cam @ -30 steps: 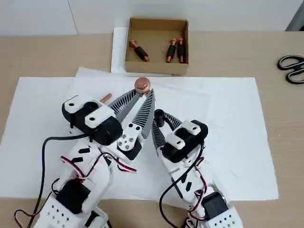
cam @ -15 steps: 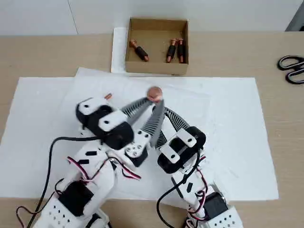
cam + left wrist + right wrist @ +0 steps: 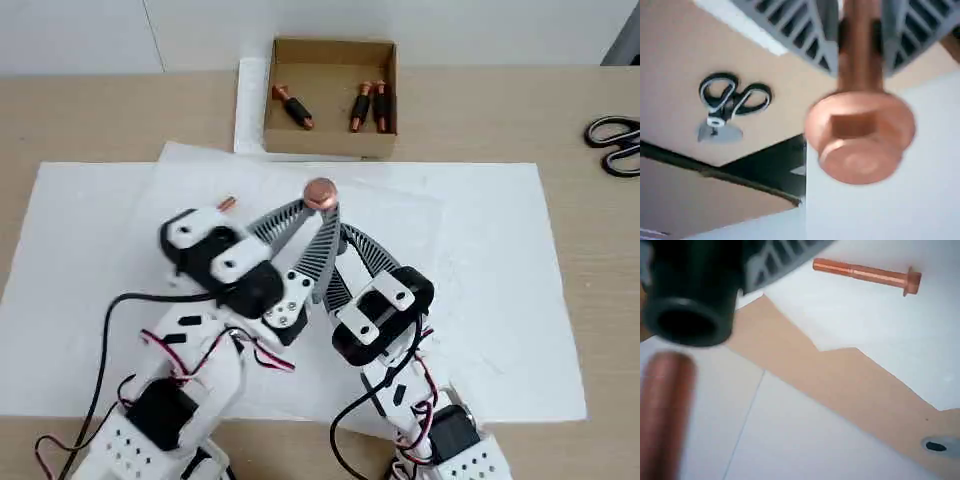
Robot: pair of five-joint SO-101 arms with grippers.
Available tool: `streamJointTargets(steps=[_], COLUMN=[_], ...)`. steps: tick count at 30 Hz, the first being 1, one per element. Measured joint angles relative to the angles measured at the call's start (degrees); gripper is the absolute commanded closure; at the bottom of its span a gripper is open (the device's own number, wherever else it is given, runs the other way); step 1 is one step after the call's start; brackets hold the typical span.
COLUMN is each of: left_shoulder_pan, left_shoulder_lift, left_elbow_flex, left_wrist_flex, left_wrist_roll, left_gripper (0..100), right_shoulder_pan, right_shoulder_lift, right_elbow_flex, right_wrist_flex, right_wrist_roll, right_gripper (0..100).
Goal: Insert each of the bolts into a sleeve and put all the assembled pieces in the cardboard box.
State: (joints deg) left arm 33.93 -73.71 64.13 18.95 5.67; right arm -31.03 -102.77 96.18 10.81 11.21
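My left gripper is shut on a copper bolt and holds it above the white paper, just in front of the cardboard box. The left wrist view has the bolt's flanged head close up, its shank between the grey fingers. My right gripper sits right beside it, shut on a black sleeve. The sleeve's open end lies close to the held bolt's shank. A loose bolt lies on the paper, half hidden behind the left arm in the high view.
The box holds three assembled pieces. Scissors lie on the table at the far right edge. White paper covers the table's middle, with open room to the right of the arms.
The left arm swung right and carried the bolt toward the right gripper. The right gripper shifted slightly, and its sleeve has gone under the left fingers in the high view.
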Motion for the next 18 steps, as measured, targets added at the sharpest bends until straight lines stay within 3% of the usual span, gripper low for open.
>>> streamJointTargets(steps=[18], left_shoulder_pan=[-0.18], left_shoulder_lift=[-0.09], left_elbow_flex=[5.63], left_wrist_flex=[-0.26], left_wrist_roll=[-0.70], left_gripper=[99], right_shoulder_pan=[-0.18], right_shoulder_lift=[0.00], right_elbow_flex=[0.00], right_wrist_flex=[0.00], right_wrist_roll=[0.09], right_gripper=[99.5])
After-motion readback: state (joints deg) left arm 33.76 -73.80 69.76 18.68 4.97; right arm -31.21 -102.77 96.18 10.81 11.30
